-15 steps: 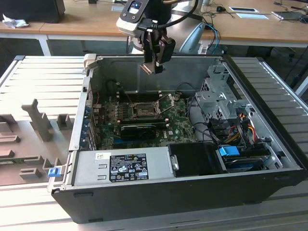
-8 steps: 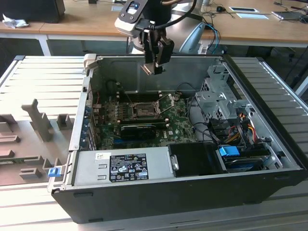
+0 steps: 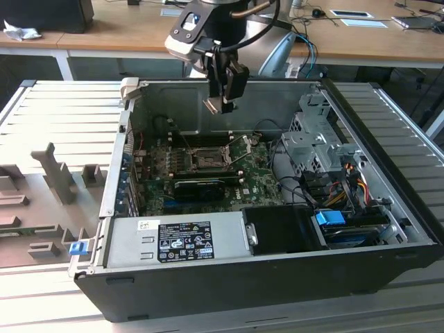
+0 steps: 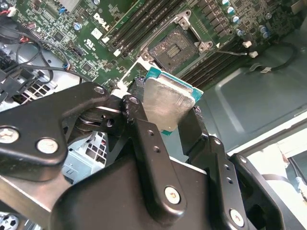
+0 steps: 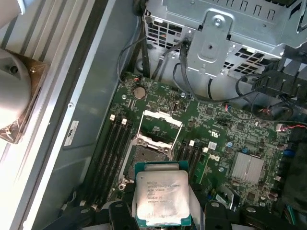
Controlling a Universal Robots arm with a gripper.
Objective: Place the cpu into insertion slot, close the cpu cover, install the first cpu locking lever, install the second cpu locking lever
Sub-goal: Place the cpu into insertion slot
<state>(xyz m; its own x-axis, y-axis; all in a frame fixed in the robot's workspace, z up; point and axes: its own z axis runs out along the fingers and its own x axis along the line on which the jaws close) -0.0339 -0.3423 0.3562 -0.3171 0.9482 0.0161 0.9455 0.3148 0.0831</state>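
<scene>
Well over on the exterior view's left, the ribbed metal counter [image 3: 62, 104] carries a few grey block fixtures [image 3: 59, 182]. Beside them stands the open black computer case [image 3: 229, 274].

Inside it lies the green motherboard [image 3: 260, 184]. The insertion slot [image 3: 207, 161], a square socket with a dark, grainy centre and a silvery frame, sits bare near the board's middle. The cpu cover [image 5: 160, 125], a thin metal frame plate with a square window, is swung open off the socket, so the dark centre is exposed.

The black gripper [image 3: 223, 103] hangs above the case with its fingers narrowed onto the cpu [image 4: 168, 103] at two opposite edges. The chip is flat and square, with a dull silver-grey lid on a teal-green base.

What matters is that the slot lies below the gripper, well apart from the chip, and a little toward the exterior view's left. Being square, the chip has no long axis. In the first wrist view its edges look roughly parallel to the socket frame.

At the exterior view's right stands the perforated sheet-metal drive cage [image 3: 319, 142], trailing cables.
</scene>
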